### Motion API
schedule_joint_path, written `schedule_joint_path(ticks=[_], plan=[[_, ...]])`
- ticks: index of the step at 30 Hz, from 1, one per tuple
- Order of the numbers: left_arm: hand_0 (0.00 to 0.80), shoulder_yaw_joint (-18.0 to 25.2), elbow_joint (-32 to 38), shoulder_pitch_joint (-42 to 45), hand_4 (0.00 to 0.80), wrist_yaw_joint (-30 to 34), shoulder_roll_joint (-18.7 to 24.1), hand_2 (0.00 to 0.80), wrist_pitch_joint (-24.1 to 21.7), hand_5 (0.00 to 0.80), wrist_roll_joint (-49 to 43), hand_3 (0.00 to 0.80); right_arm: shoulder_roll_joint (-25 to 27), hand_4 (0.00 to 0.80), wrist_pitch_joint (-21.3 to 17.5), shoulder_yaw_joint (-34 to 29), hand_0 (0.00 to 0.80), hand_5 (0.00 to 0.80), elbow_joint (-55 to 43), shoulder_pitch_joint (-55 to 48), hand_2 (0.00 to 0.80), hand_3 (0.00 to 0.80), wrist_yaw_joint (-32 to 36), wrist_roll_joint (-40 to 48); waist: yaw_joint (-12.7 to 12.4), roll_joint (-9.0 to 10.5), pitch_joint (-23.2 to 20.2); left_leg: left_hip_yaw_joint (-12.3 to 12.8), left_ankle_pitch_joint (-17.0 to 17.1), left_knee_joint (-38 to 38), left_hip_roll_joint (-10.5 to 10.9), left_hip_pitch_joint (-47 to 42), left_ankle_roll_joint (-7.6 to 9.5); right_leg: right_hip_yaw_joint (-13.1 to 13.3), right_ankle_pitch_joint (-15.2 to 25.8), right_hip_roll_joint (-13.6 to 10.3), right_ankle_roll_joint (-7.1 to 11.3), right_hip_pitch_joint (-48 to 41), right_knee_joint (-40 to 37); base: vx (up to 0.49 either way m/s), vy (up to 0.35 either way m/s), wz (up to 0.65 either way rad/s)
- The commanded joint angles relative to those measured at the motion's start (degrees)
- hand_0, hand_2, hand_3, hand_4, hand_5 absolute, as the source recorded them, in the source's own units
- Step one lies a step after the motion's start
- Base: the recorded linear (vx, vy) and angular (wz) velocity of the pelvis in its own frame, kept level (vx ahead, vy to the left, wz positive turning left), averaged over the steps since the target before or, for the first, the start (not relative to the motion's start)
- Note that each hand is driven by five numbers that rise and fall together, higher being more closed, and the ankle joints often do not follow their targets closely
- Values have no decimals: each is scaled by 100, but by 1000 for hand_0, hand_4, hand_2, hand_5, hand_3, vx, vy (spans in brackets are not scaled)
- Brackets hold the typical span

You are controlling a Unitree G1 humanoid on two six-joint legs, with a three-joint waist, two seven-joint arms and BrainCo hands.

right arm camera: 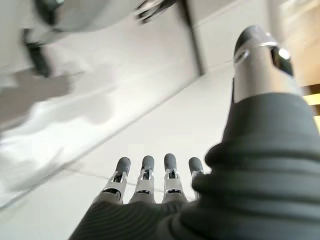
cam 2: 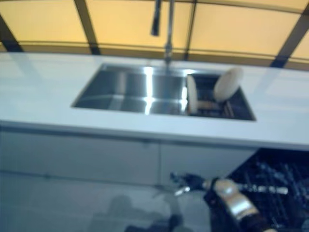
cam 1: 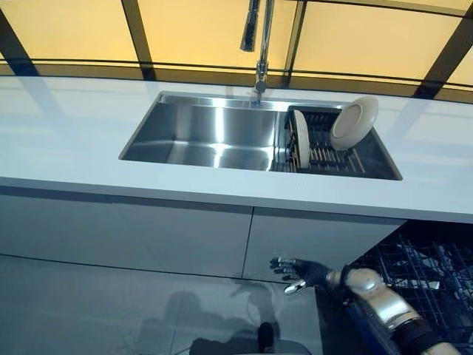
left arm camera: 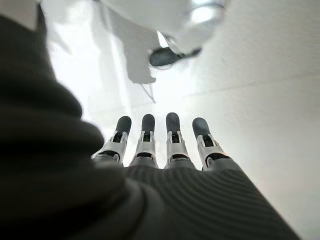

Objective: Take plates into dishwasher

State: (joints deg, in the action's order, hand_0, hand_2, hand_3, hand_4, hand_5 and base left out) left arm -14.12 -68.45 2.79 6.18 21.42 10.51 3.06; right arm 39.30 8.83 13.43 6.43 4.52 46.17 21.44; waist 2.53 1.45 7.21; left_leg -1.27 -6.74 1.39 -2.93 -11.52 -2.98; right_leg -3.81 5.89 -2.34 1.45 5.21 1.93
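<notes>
Two cream plates stand in a dark drying rack (cam 1: 325,155) at the right end of the steel sink (cam 1: 199,133). One plate (cam 1: 301,138) stands on edge. The other plate (cam 1: 355,123) leans against the rack's back right. My right hand (cam 1: 299,272) is low in front of the cabinets, left of the open dishwasher rack (cam 1: 421,274), fingers straight and empty; its wrist view shows its fingers (right arm camera: 145,175) in front of the cabinet. My left hand (left arm camera: 160,145) shows in its own wrist view and at the top of the right wrist view, fingers straight, holding nothing.
A white counter (cam 1: 66,140) runs around the sink, with a tall faucet (cam 1: 260,44) behind it. Grey cabinet doors (cam 1: 148,229) stand below. The dark wire dishwasher rack sits low at the right, with some items in it.
</notes>
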Motion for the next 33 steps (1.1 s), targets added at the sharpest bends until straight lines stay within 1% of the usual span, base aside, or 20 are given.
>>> schedule_joint_path(ticks=[1, 3, 4, 5, 6, 7, 8, 9, 10, 11, 13, 14, 16, 17, 19, 22, 26, 27, 32, 33], plan=[[0, 470, -268, 60, 0, -51, 132, 0, -87, 0, 187, 0, 417, 0, 81, -545, 0, 0, -315, 560, 0, 0, 457, 1072, 139, 359, -104, 250, -169, -1199, -31, 206, 124, -72, -89, -544, 420, 7, 343, 91, -63, -22], [0, 684, -379, 169, 0, -146, 67, 0, -193, 0, 423, 0, 646, 0, -7, -736, 0, 0, -334, 728, 0, 0, 344, 1271, 54, 454, -60, 270, 631, -2705, -143, 861, 47, -48, -175, -451, 157, -276, 231, 86, -100, -23], [0, 810, -359, 243, 0, -174, 9, 0, -218, 0, 453, 0, 719, 0, 0, -857, 0, 0, -360, 810, 0, 0, 250, 1427, -40, 528, 36, 223, 910, -3717, -67, 1502, 44, -5, -240, -444, -2, -431, 241, 84, -76, -29], [0, 852, -340, 264, 0, -173, -7, 0, -210, 0, 441, 0, 723, 0, 21, -920, 0, 0, -357, 849, 0, 0, 184, 1467, -84, 535, 72, 205, 980, -3922, -13, 1758, 39, 20, -275, -429, -48, -498, 250, 130, 42, -58], [0, 925, -274, 303, 0, -135, -30, 0, -143, 0, 421, 0, 704, 0, 78, -1154, 0, 0, -238, 1017, 0, 0, -89, 1614, -227, 450, 178, 247, 1100, -3707, 33, 2222, -21, 76, -430, -318, -92, -783, 259, 211, 208, -72], [0, 924, -251, 332, 0, -145, -28, 0, -138, 0, 501, 0, 724, 0, 51, -1232, 0, 0, -93, 1217, 0, 0, -310, 1786, -283, 322, 175, 355, 1125, -2706, -107, 2192, -33, 31, -528, -249, -6, -913, 264, 271, 274, -78], [0, 926, -242, 340, 0, -149, -30, 0, -153, 0, 529, 0, 753, 0, -25, -1237, 0, 0, -34, 1317, 0, 0, -488, 1871, -339, 266, 231, 443, 1204, -2092, -137, 2051, -51, 39, -601, -219, 41, -1050, 268, 352, 325, -62], [0, 913, -265, 338, 0, -113, 4, 0, -243, 0, 509, 0, 885, 0, -157, -1325, 0, 0, 69, 1500, 0, 0, -838, 2146, -454, 101, 282, 587, 1615, -973, -177, 2121, -114, 106, -851, -64, 82, -1342, 339, 301, 249, -61], [0, 900, -305, 310, 0, -82, 48, 0, -267, 0, 465, 0, 1007, 0, -242, -1371, 0, 0, 191, 1701, 0, 0, -1070, 2399, -506, 150, 304, 429, 1453, -848, -59, 1957, -20, 154, -984, -133, 115, -1440, 433, 272, 227, -68], [0, 853, -398, 241, 0, -110, 52, 0, -289, 0, 425, 0, 1030, 0, -250, -1455, 0, 0, 258, 1900, 0, 0, -1379, 2664, -496, 158, 226, 445, 1249, -822, 15, 1867, 33, 94, -1008, -176, 140, -1403, 499, 174, 147, -73], [0, 764, -402, 154, 0, -227, 90, 0, -310, 0, 503, 0, 1023, 0, -379, -1672, 0, 0, 413, 2099, 0, 0, -1793, 3097, -488, 192, 122, 433, 1062, -853, 95, 1741, 58, -10, -976, -317, 227, -1375, 538, 148, 92, -44], [0, 778, -317, 99, 0, -162, 135, 0, -227, 0, 464, 0, 991, 0, -535, -1786, 0, 0, 459, 2204, 0, 0, -2055, 3281, -526, 203, 82, 371, 1009, -749, 143, 1630, 85, -63, -924, -382, 302, -1359, 511, 114, 44, 16], [0, 757, -267, -29, 0, -132, 197, 0, -218, 0, 444, 0, 929, 0, -627, -1916, 0, 0, 550, 2436, 0, 0, -2391, 3308, -561, 200, 18, 303, 965, -495, 154, 1382, 142, -160, -872, -435, 368, -1281, 485, 98, 27, 20], [0, 715, -243, -78, 0, -151, 215, 0, -246, 0, 496, 0, 967, 0, -767, -1936, 0, 0, 546, 2552, 0, 0, -2553, 3279, -568, 203, -31, 288, 965, -404, 160, 1320, 160, -161, -852, -432, 372, -1280, 414, 81, 19, -1], [0, 641, -250, -163, 0, -151, 237, 0, -306, 0, 544, 0, 1065, 0, -828, -1944, 0, 0, 455, 2708, 0, 0, -2925, 3435, -564, 223, -92, 283, 960, -404, 178, 1352, 162, -128, -847, -414, 353, -1288, 327, 52, 10, 2], [0, 533, -269, -324, 0, -89, 254, 0, -352, 0, 493, 0, 1294, 0, -864, -1965, 0, 0, 843, 3241, 0, 0, -3383, 3407, -647, 309, -197, 228, 904, -489, 228, 1496, 171, -116, -858, -410, 328, -1333, 198, 51, -18, 10], [0, 271, -303, -336, 0, -10, 146, 0, -349, 0, 450, 0, 1651, 0, -621, -1599, 0, 0, 1555, 4073, 0, 0, -4403, 3166, -804, 389, -310, 167, 894, -447, 233, 1550, 138, -221, -850, -437, 329, -1496, -42, 82, -12, 10], [0, 225, -334, -318, 0, -3, 122, 0, -353, 0, 465, 0, 1737, 0, -656, -1500, 0, 0, 1762, 4247, 0, 0, -4518, 3065, -829, 398, -327, 164, 888, -454, 227, 1560, 125, -238, -849, -449, 331, -1523, -78, 89, 7, 8], [0, 82, -399, -268, 0, -20, 71, 0, -279, 0, 631, 0, 2001, 0, -341, -1078, 0, 0, 2327, 4895, 0, 0, -5123, 2942, -964, 463, -320, 94, 818, -565, 242, 1609, 101, -340, -775, -570, 387, -1583, -192, 68, 18, 13], [0, 123, -370, -268, 0, -74, 67, 0, -268, 0, 638, 0, 2032, 0, -289, -875, 0, 0, 2566, 5153, 0, 0, -5357, 2837, -1027, 488, -308, 121, 797, -593, 240, 1597, 110, -431, -745, -645, 432, -1595, -188, 54, 46, 10]])
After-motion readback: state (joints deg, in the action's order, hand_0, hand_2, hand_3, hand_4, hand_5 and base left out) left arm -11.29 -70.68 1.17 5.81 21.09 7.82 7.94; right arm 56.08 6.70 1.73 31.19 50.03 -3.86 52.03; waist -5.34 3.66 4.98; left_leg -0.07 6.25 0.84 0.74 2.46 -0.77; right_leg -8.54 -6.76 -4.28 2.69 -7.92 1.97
